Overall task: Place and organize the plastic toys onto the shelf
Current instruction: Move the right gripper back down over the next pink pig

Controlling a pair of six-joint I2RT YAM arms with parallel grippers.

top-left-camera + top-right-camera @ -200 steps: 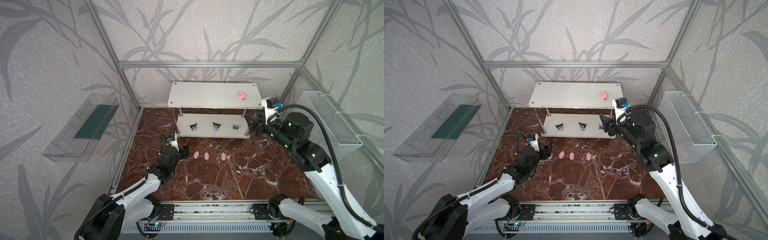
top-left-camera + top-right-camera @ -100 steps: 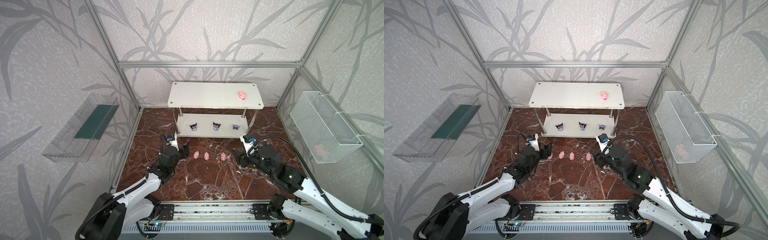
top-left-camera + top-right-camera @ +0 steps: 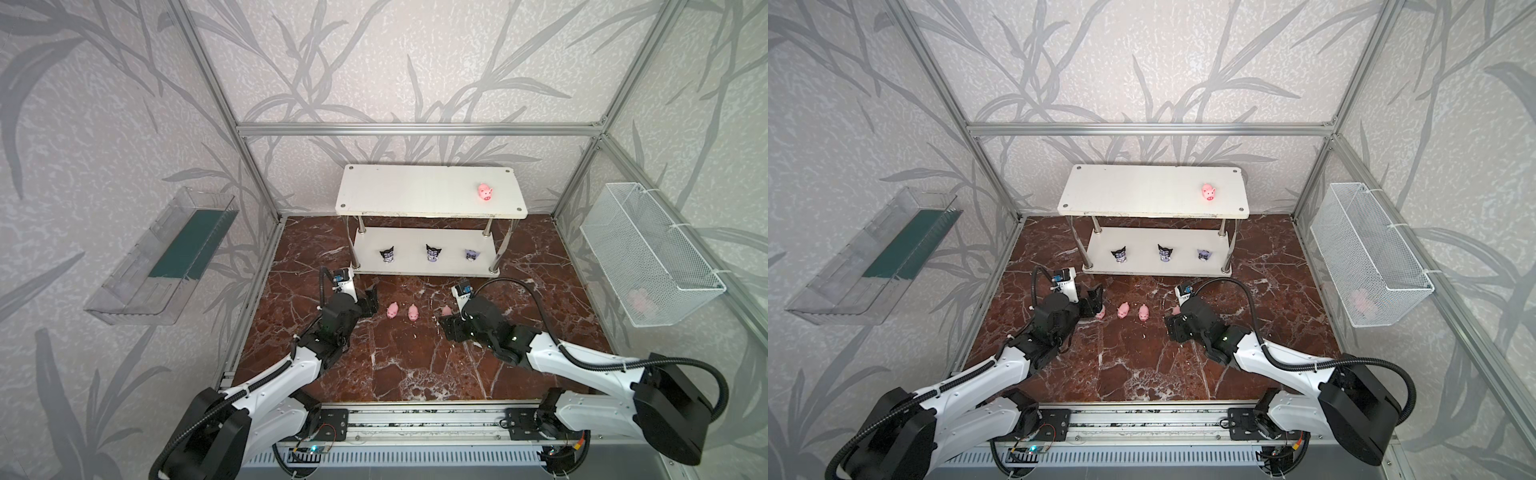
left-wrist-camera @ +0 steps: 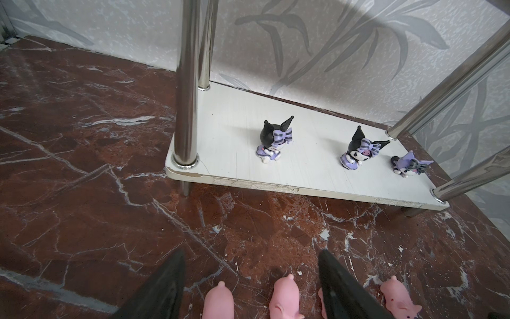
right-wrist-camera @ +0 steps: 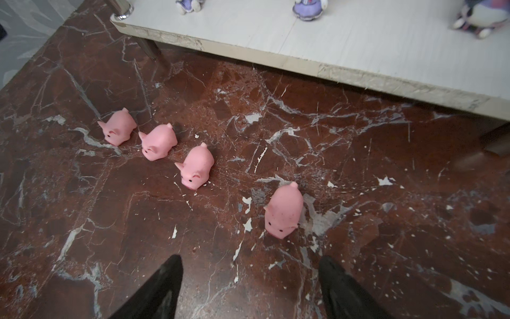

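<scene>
The white two-tier shelf stands at the back. One pink pig sits on its top board, and three black-and-lilac figurines stand in a row on the lower board. Several pink pigs stand in a line on the marble floor. My left gripper is open at the row's left end, with two pigs showing between its fingers. My right gripper is open and empty, low over the floor just short of the rightmost pig.
A clear plastic tray hangs on the left wall. On the right wall hangs a white wire basket with something pink inside. Aluminium frame posts line the corners, and the shelf's metal posts stand close ahead of the left gripper.
The right arm has swung down from the shelf's right end to the floor near the rightmost pig, and its jaws have opened wider. The left arm has not moved.
</scene>
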